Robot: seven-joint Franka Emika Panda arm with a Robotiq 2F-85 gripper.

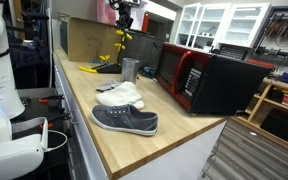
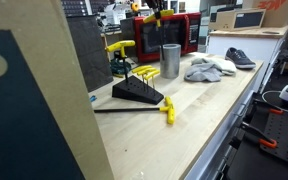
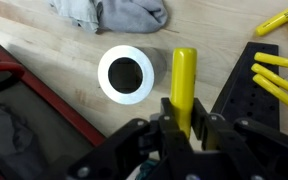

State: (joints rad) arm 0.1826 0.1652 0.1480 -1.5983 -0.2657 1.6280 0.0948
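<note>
Care helps: the gripper [image 3: 184, 126], low in the wrist view, has its fingers squeezed tight on the yellow tool [image 3: 184, 75], so hold it straight and steady beside the cup [image 3: 126, 74] at center left.

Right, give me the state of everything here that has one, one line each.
end effector, shut on the yellow T-handle key
metal cup, upright, looks empty
microwave, door shut
grey cloth, crumpled
shoe, upright on its sole
black key stand, some keys still slotted in
loose yellow key, lying flat beside the stand
</note>
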